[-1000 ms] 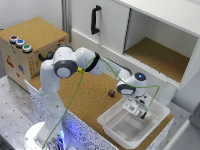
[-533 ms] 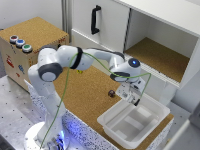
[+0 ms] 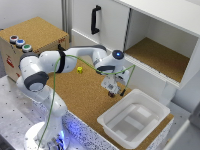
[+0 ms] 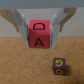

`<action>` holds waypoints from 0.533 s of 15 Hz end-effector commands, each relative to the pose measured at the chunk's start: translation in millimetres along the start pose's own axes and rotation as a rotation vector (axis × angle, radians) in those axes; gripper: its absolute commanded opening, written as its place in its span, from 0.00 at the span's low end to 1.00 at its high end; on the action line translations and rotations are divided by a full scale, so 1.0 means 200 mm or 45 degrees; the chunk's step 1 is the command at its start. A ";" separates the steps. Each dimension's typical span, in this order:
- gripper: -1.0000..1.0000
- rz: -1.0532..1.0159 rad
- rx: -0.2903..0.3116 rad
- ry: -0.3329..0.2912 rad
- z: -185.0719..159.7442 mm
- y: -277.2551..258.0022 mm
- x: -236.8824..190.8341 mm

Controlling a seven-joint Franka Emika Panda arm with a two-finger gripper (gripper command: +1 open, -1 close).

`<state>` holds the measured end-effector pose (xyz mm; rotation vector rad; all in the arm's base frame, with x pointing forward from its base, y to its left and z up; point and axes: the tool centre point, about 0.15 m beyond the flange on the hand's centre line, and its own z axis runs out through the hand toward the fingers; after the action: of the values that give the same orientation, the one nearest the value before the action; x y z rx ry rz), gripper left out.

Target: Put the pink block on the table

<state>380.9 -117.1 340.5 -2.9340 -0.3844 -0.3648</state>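
In the exterior view, the gripper (image 3: 113, 89) hangs above the desk (image 3: 85, 92), between the yellow block (image 3: 79, 70) and the white tub (image 3: 134, 117). The arm reaches out from its base at the exterior view's left, with the wrist bent so the hand looks down. The pink block is too small to see clearly here. To do the step well, I think the arm should lower straight to bare cork, away from the tub's rim.

In the wrist view, the fingers (image 4: 20, 26) are clamped on the pink block (image 4: 39, 34), one on each side. It is above the cork, not touching it. A small purple block (image 4: 58, 65) lies near, so the release should avoid it.
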 end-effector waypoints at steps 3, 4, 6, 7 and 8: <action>0.00 -0.032 -0.236 -0.044 0.49 -0.41 0.08; 0.00 -0.022 -0.261 -0.041 0.54 -0.43 0.09; 0.00 0.065 -0.298 -0.081 0.65 -0.42 0.10; 0.00 0.065 -0.309 -0.101 0.69 -0.43 0.09; 0.00 0.072 -0.329 -0.114 0.72 -0.43 0.09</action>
<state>388.3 -34.4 268.5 -3.0390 -0.3681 -0.3305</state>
